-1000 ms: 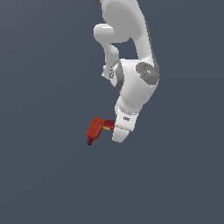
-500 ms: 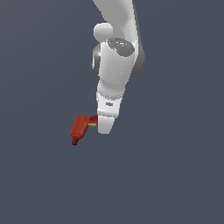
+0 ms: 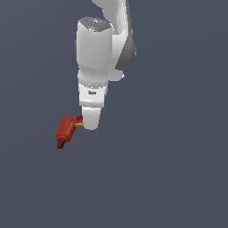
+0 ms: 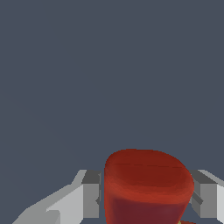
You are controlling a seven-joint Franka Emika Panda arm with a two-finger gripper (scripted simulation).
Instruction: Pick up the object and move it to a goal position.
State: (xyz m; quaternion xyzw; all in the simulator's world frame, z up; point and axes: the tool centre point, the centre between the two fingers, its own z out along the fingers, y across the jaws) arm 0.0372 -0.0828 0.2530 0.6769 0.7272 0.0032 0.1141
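The small red L-shaped drill [image 3: 67,129] with a dark red tip and a small yellow mark sticks out from my gripper [image 3: 90,121] toward the exterior view's left, held in the air. In the wrist view the drill's red body [image 4: 148,186] fills the gap between my two grey fingers [image 4: 89,194], which press on its sides. The gripper is shut on the drill. The arm's white wrist stands upright above it.
A plain dark grey-blue surface [image 3: 178,169] fills the rest of both views. No other objects show.
The arm has swung toward the exterior view's left and straightened more upright, carrying the drill with it. The grip on the drill has stayed the same.
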